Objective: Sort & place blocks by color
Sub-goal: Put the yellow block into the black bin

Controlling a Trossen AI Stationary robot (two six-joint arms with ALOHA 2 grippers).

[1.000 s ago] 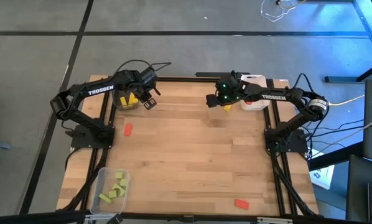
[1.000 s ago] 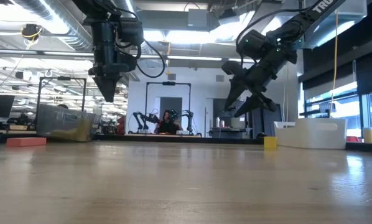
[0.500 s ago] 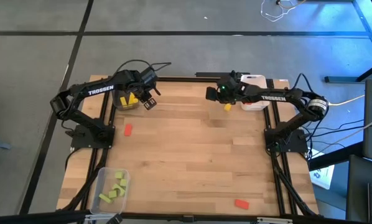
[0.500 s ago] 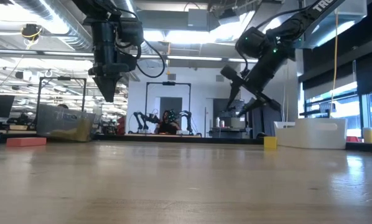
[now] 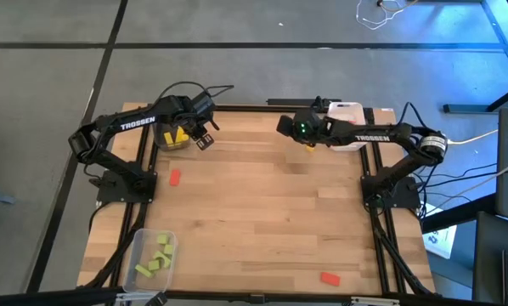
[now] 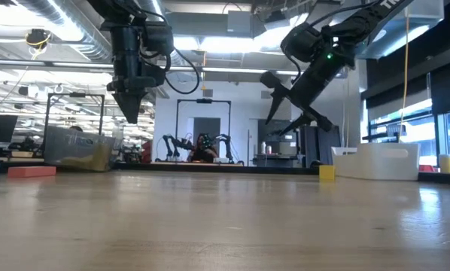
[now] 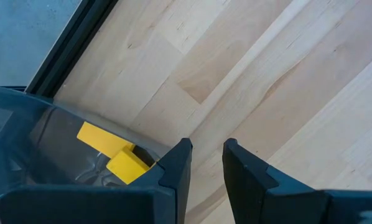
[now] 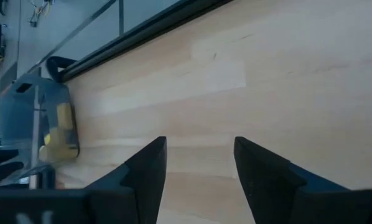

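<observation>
Yellow sorting, mid-step: I hold the right gripper (image 5: 285, 127) raised, fingers apart and empty, beside the loose yellow block (image 5: 310, 146) at upper right; next I lower and grasp; left gripper (image 5: 206, 136) waits upper left, fingers slightly apart, empty.

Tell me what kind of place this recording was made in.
Probably a robotics lab or workshop. Past the wooden table the low view shows another pair of robot arms on a far bench, exposed ceiling ducts with strip lighting, and cluttered workbenches.
</observation>
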